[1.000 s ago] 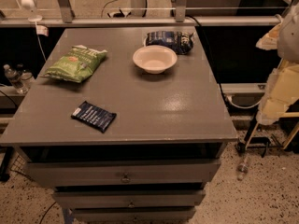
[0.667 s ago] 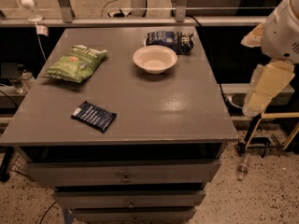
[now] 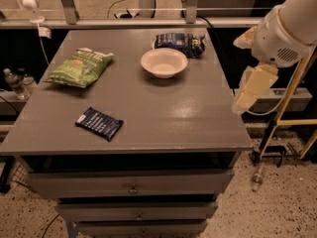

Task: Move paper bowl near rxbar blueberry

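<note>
Gripper [image 3: 246,94]: mine, empty; spread. Has swung in to the grey table [image 3: 173,118] edge. Left and beyond: round off-white paper bowl [image 3: 164,62], unmoved. Farther left, nearer: flat navy rxbar blueberry [image 3: 99,123]. Approach only begun.

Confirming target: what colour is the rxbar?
Rxbar navy, white lettering; camera view. Gripper beside table's right edge.

Grey table [image 3: 163,113] bearing green chip bag [image 3: 79,67], paper bowl [image 3: 164,62], dark blue snack bag [image 3: 181,42] perhaps touching it, rxbar blueberry [image 3: 99,123] front left; gripper [image 3: 246,95] off right edge
</note>
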Robot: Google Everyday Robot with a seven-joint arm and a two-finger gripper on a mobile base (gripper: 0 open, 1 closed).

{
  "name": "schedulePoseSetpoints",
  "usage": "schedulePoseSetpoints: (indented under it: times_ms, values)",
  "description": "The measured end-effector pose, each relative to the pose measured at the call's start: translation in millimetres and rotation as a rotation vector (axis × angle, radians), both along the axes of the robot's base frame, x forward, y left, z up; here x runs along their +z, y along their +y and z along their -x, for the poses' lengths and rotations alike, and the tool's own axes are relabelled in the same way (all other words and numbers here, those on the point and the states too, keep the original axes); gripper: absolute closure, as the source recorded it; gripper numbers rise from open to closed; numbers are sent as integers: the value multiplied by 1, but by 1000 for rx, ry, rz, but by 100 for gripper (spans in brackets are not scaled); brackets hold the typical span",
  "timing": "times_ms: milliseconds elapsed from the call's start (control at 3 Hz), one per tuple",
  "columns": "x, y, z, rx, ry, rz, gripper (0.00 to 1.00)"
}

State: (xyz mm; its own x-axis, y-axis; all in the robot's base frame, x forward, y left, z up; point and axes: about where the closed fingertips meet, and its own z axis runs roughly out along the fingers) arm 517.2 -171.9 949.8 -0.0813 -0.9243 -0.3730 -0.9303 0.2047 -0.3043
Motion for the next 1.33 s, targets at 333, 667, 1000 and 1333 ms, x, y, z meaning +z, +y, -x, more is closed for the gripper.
schedulePoseSetpoints:
  times_ms: [333, 667, 1000, 1333]
  values:
    - [-12, 14, -27, 55, -34, -4, 0]
    - [-27, 37, -64, 124, -90, -16, 0]
    - [-38, 63, -95, 180, -142, -31, 0]
    - [-48, 91, -121, 222, -187, -38, 0]
